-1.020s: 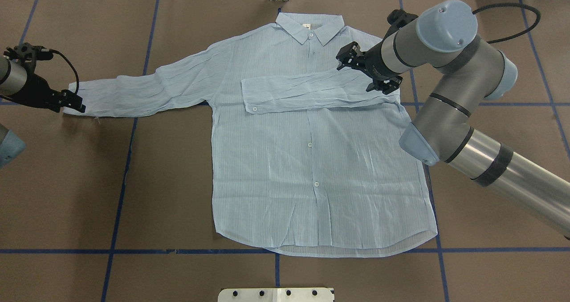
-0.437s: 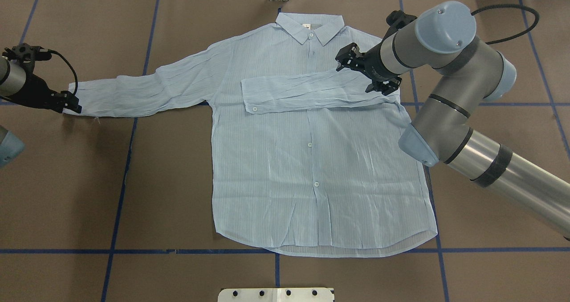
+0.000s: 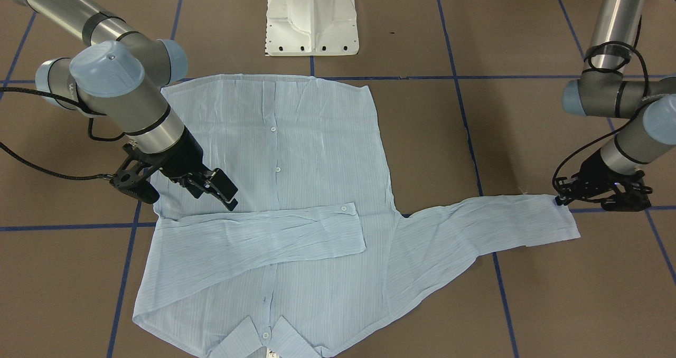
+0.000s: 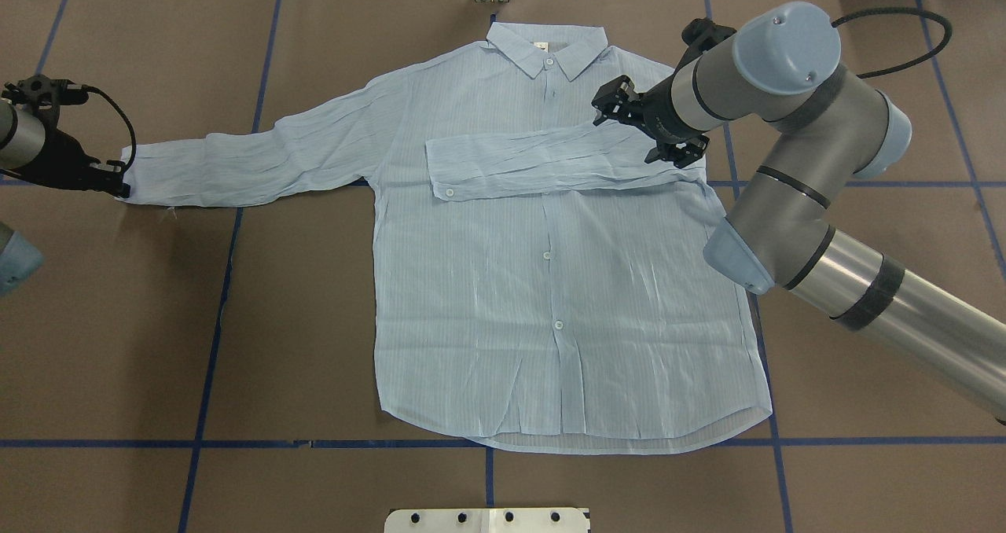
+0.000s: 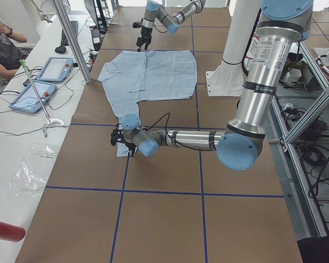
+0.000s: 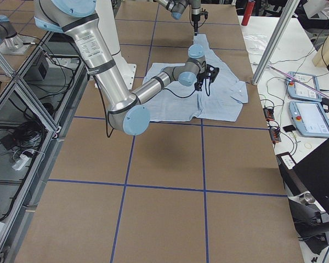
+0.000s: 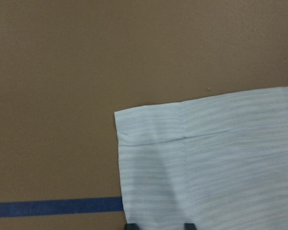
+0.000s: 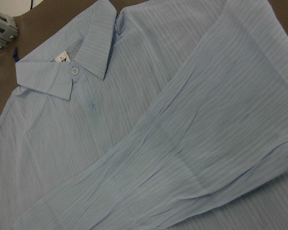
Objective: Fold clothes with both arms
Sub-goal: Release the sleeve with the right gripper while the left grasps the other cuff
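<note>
The pale-blue shirt (image 4: 550, 297) lies flat, front up, collar (image 4: 548, 49) at the far side. One sleeve (image 4: 542, 167) is folded across the chest. The other sleeve (image 4: 259, 159) stretches out to the left. My left gripper (image 4: 118, 181) sits low at that sleeve's cuff (image 7: 206, 158). In the left wrist view its fingertips (image 7: 130, 226) stand apart with the cuff's edge between them, and it is closing. My right gripper (image 4: 621, 104) hovers open over the shoulder end of the folded sleeve and holds nothing. The right wrist view shows only the collar (image 8: 62, 72) and cloth.
The white pedestal base (image 3: 311, 25) stands behind the shirt's hem. Blue tape lines cross the brown table (image 4: 314, 321). A side bench with tablets (image 5: 41, 82) and a seated person (image 5: 3, 38) runs along the far edge.
My left gripper has closed most of the way at the very end of the cuff. The right arm and the shirt have stayed put.
</note>
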`<state>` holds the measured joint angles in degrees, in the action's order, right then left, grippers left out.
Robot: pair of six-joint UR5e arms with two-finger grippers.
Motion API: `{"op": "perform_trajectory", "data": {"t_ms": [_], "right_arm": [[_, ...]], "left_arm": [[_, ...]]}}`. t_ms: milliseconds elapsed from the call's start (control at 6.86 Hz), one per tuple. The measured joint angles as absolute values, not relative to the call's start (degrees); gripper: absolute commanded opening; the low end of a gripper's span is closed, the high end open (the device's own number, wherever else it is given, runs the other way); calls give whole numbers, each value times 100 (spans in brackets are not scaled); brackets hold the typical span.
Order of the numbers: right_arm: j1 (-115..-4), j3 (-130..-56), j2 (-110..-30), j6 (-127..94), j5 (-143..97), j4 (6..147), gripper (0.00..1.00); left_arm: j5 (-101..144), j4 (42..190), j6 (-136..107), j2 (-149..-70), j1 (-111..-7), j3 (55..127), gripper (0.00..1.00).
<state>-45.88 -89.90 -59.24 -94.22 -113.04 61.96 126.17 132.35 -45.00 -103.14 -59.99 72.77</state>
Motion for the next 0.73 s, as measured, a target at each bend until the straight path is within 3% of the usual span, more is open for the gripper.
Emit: {"op": "perform_trajectory", "data": {"t_ms": [291, 729], "right_arm": [[-4584, -8984, -5924, -9422, -11301, 6196, 100], [-4647, -9068, -6096, -9380, -11343, 6184, 100]], "left_arm": [[12627, 13216, -4558, -10310, -6005, 7469, 0], [12661, 13128, -5682, -10573, -5978, 8325, 0]]}}
